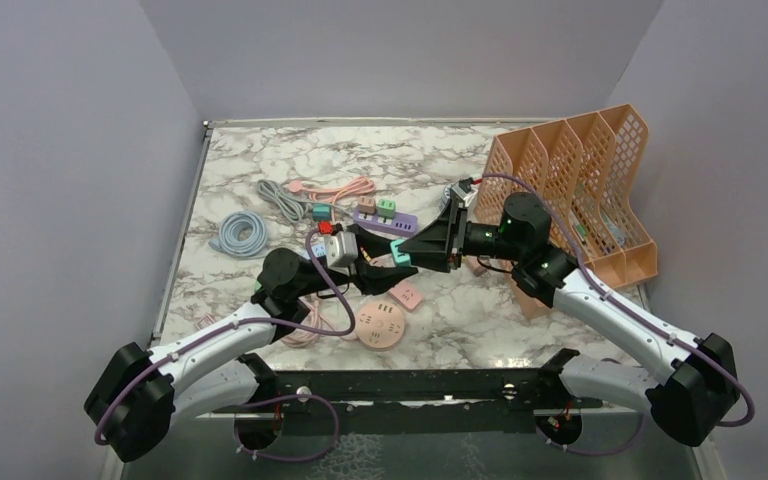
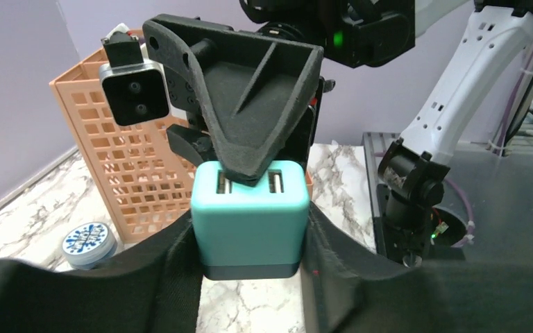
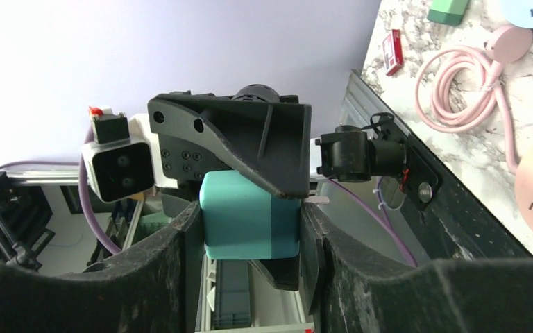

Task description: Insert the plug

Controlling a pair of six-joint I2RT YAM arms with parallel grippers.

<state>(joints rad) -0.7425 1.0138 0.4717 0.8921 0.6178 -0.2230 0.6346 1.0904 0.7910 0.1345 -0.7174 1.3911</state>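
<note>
Teal plug (image 2: 250, 211) was mid-air over table (image 1: 260, 160), apart from purple power strip (image 1: 401, 222). Left pincer (image 2: 248, 244) clamped its sides; right pincer (image 3: 250, 232) clamped it too. Prob. handover. Insertion not yet begun.

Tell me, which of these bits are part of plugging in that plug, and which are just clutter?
Part of the job:
- teal plug, gripped by the left tool and the right tool together
- purple power strip, probably where it goes

Just lying about:
- orange rack
- blue coiled cable
- pink cable
- round pink socket
</note>
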